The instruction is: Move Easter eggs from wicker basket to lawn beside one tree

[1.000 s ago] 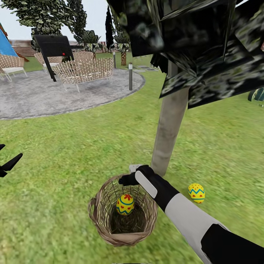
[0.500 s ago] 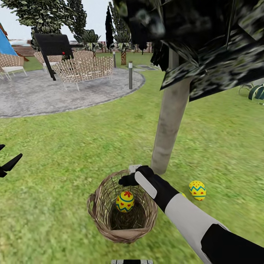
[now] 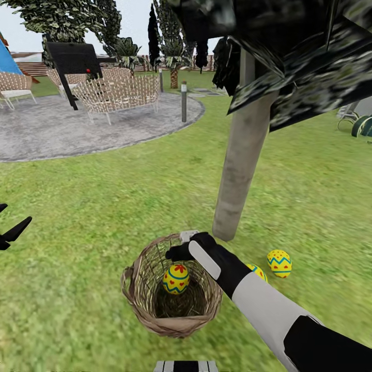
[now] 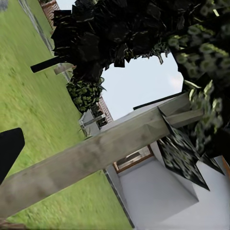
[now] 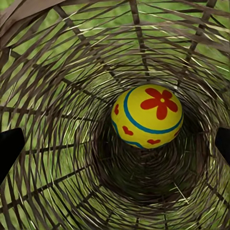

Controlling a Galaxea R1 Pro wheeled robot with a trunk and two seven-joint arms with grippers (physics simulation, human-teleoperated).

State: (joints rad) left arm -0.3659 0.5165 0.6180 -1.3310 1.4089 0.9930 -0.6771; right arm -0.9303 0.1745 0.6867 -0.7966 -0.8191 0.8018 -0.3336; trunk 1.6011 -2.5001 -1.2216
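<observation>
The wicker basket [image 3: 135, 305] stands on the lawn [image 3: 103, 206] just in front of the tree [image 3: 242, 155]. One Easter egg [image 3: 176, 279] lies inside it, flower side up, and is large in the right wrist view [image 5: 147, 116]. Two more eggs rest on the grass by the trunk: one in full sight [image 3: 279, 263], one half hidden behind my right forearm [image 3: 259, 270]. My right gripper [image 3: 174, 254] hangs open over the basket's far rim, pointing down at the egg, with its fingertips [image 5: 9, 148] wide apart. My left gripper [image 3: 6, 225] is open at the far left.
A grey paved circle [image 3: 46, 134] with wicker chairs [image 3: 119, 95] and a short bollard [image 3: 184, 103] lies behind on the left. The tree's dark canopy [image 3: 299, 46] hangs low overhead. The left wrist view looks past the trunk [image 4: 96, 155] to a white house [image 4: 158, 191].
The head camera has shifted, so the whole scene sits slightly higher and the half-hidden second lawn egg has come into sight. My right gripper has sunk a little into the basket's mouth.
</observation>
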